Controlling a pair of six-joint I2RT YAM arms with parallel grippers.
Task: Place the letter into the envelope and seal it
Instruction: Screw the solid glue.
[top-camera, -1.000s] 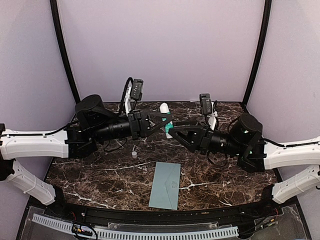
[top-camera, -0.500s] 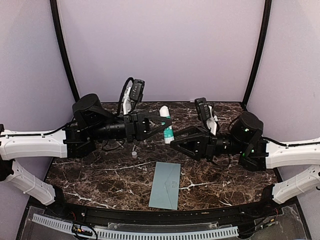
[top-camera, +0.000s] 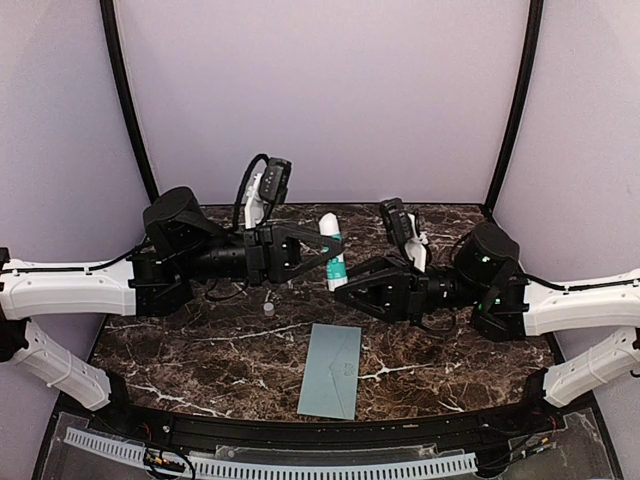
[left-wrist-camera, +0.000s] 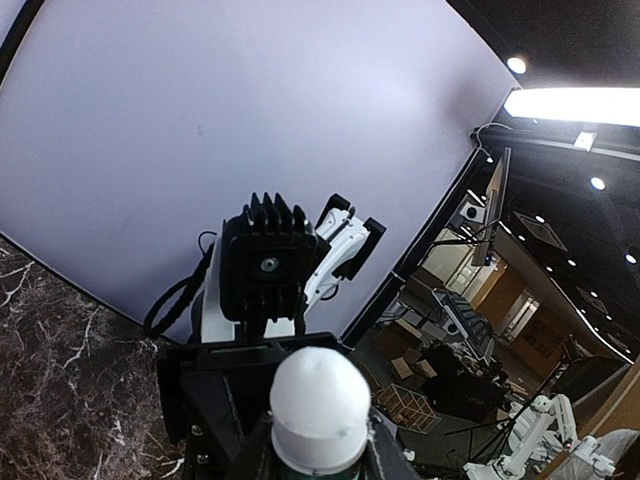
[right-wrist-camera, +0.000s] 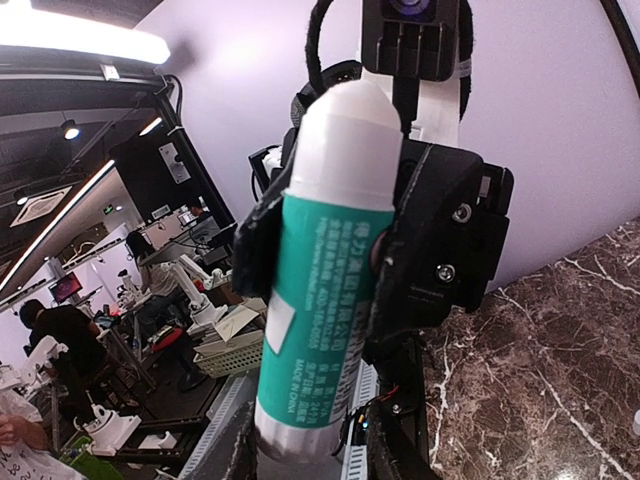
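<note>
The pale grey-teal envelope (top-camera: 332, 370) lies flat on the marble table near the front edge. The letter is out of view. My left gripper (top-camera: 331, 250) is shut on the white-and-green glue stick (top-camera: 331, 243) and holds it upright above the table's back. In the left wrist view its white domed top (left-wrist-camera: 318, 400) fills the bottom. In the right wrist view the stick (right-wrist-camera: 325, 290) is clamped between the left fingers (right-wrist-camera: 445, 250). My right gripper (top-camera: 341, 284) is open, with its fingertips (right-wrist-camera: 392, 455) on either side of the stick's lower end.
A small whitish cap (top-camera: 268, 310) stands on the table left of centre, under the left arm. Both arms stretch across the table's middle toward each other. Purple walls close off the back and sides.
My right gripper has partly closed and moved toward the front. The left gripper keeps hold of the stick, almost unmoved. The envelope has not moved.
</note>
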